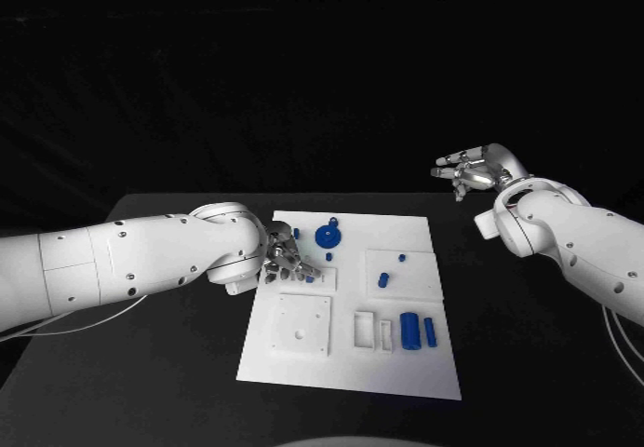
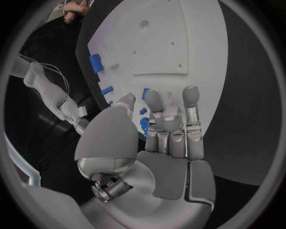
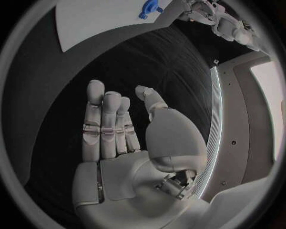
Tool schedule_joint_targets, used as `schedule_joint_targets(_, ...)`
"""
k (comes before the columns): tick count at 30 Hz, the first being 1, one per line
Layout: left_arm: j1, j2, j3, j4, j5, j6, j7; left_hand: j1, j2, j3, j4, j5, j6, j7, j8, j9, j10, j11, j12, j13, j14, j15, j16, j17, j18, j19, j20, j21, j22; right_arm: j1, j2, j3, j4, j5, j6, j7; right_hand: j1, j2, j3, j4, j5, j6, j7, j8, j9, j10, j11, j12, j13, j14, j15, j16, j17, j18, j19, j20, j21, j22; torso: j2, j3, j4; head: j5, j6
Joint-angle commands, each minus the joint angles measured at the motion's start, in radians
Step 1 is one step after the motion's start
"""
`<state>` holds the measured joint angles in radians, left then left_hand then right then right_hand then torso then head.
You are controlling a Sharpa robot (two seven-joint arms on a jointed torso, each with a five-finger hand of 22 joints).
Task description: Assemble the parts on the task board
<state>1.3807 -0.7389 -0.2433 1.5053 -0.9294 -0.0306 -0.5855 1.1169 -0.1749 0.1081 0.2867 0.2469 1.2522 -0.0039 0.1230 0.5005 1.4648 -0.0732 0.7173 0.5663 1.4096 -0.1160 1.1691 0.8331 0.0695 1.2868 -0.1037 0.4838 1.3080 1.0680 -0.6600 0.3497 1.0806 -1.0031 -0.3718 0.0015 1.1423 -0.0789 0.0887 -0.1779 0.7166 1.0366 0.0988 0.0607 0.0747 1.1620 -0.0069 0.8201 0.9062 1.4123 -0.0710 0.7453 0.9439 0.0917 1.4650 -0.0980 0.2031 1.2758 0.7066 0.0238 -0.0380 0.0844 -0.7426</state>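
Observation:
The white task board [image 1: 352, 372] lies in the middle of the black table. A round blue part [image 1: 328, 235] sits near its far edge, two small blue pieces [image 1: 384, 277] at mid-board, and two blue cylinders [image 1: 409, 328] near the front right. My left hand [image 1: 285, 261] hovers over the board's left side, fingertips down beside a small blue part [image 1: 312, 277]. In the left wrist view that hand [image 2: 161, 143] has bent fingers, with small blue parts [image 2: 143, 125] between thumb and fingers; nothing is plainly gripped. My right hand [image 1: 470, 168] is raised beyond the board's far right corner, fingers curled and empty [image 3: 119, 133].
A raised white square plate [image 1: 302, 324] and white slot frames [image 1: 373, 331] stand on the board's front half. Bare black table [image 1: 161, 372] surrounds the board. The right wrist view catches the board's corner [image 3: 95, 24] with the round blue part [image 3: 149, 7].

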Motion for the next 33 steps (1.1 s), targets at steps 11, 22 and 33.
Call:
schedule_joint_targets(11, -0.014, 0.023, 0.0, -0.021, -0.012, 0.017, 0.006, 0.018, 0.03, 0.004, -0.01, 0.004, -0.009, -0.001, 0.002, 0.003, 0.04, -0.004, 0.002, -0.002, 0.005, 0.0, 0.001, -0.004, 0.0, 0.004, 0.002, -0.006, 0.012, -0.001, 0.002, 0.0, 0.003, -0.002, 0.012, 0.006, 0.0, 0.0, -0.004, 0.001, 0.004, 0.0, 0.005, 0.002, -0.001, -0.009, 0.0, -0.002, -0.002, 0.002, 0.0, -0.005, 0.002, 0.016, 0.035, 0.008, -0.002, 0.0, 0.0, -0.0003, -0.0002, -0.003, -0.001)
schedule_joint_targets(22, -0.02, 0.034, 0.0, -0.032, -0.012, 0.016, 0.009, 0.017, 0.051, 0.001, -0.034, 0.005, -0.013, -0.001, 0.004, 0.006, 0.04, -0.004, 0.002, -0.002, 0.004, 0.0, 0.002, -0.007, 0.0, 0.005, 0.002, -0.008, 0.013, -0.001, 0.002, 0.0, 0.004, -0.002, 0.013, 0.006, -0.002, 0.0, -0.002, 0.001, 0.005, 0.0, 0.005, 0.002, -0.001, -0.007, -0.001, -0.002, -0.002, 0.003, -0.001, -0.005, 0.002, 0.016, 0.035, 0.008, 0.002, 0.002, 0.0, -0.0003, 0.0005, -0.004, -0.002)
schedule_joint_targets(33, -0.02, 0.038, 0.0, -0.039, -0.011, 0.02, 0.007, 0.009, 0.142, -0.033, -0.154, 0.016, -0.022, -0.002, 0.001, 0.002, 0.04, -0.005, 0.002, -0.001, 0.003, 0.0, 0.004, -0.011, 0.0, 0.006, 0.002, -0.01, 0.013, -0.001, 0.002, 0.0, 0.006, -0.002, 0.016, 0.005, -0.002, 0.0, -0.002, 0.001, 0.005, 0.0, 0.005, 0.002, -0.001, -0.007, -0.001, -0.002, -0.002, 0.003, -0.001, -0.005, 0.002, 0.016, 0.035, 0.008, 0.002, 0.002, 0.0, -0.0001, 0.0006, -0.006, -0.002)
